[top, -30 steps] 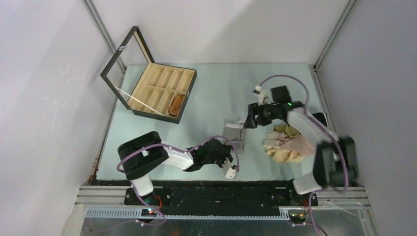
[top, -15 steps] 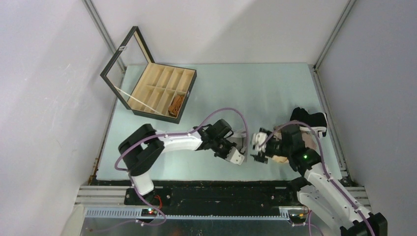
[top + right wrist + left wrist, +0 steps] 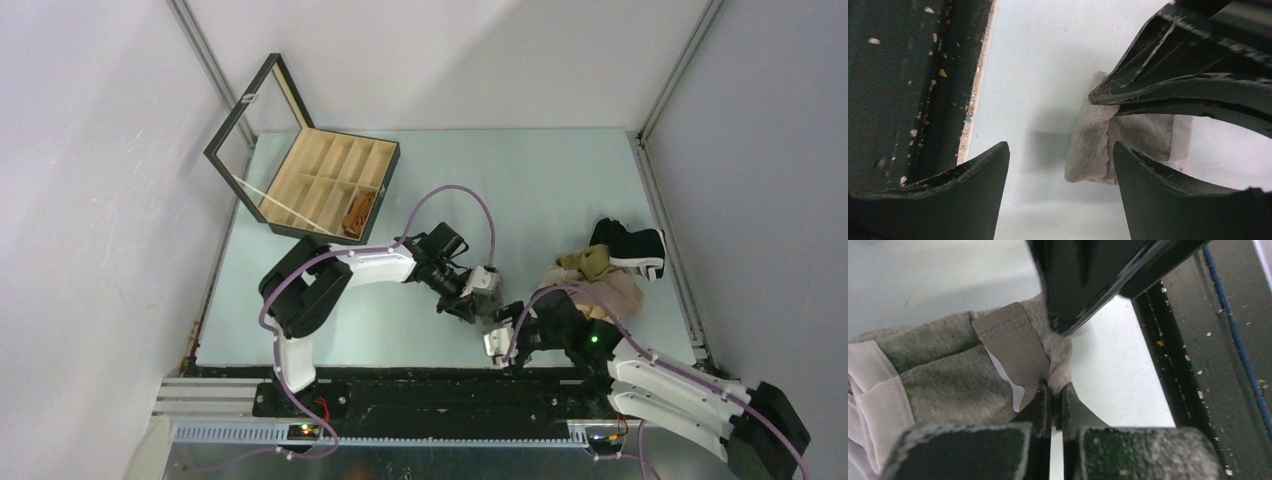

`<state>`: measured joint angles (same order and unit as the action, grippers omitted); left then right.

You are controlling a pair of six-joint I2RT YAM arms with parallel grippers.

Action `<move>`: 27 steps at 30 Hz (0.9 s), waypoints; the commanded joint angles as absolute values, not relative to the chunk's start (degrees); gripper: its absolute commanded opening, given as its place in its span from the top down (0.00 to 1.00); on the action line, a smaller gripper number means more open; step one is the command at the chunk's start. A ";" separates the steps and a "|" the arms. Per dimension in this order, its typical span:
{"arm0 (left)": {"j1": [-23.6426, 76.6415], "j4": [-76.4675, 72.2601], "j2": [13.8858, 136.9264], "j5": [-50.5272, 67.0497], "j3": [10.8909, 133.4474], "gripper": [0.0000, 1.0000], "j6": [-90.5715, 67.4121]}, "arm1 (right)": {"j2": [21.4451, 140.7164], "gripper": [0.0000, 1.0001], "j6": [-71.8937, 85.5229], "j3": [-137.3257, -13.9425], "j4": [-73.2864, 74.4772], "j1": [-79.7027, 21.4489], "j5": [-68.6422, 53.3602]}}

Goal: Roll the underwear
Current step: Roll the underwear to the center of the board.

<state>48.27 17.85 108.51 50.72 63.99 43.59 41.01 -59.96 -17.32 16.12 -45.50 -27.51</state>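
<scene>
Firmly, the left gripper (image 3: 1053,396) pinches its two fingers together on a corner of the grey soft cloth underwear (image 3: 943,375), right beside its sewn label. That grey garment lies folded on the pale green tabletop (image 3: 560,180), off to the right of the black-framed wooden box with compartments (image 3: 322,234) and nearer the arms' bases than the box is. The right gripper (image 3: 1060,150) hangs just beyond the garment as seen from the box, fingers spread wide with nothing between them. Farther right of the box sits a heap of beige and pale pink underwear (image 3: 602,282), touching the black underwear with white trim (image 3: 628,243). Rust-brown underwear (image 3: 357,212) rests in the box's corner compartment closest to the grey garment.
</scene>
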 commanded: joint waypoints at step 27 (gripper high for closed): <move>38.71 32.04 116.15 62.85 73.07 1.00 22.24 | 80.26 0.87 -59.02 -44.44 42.74 -33.44 -36.80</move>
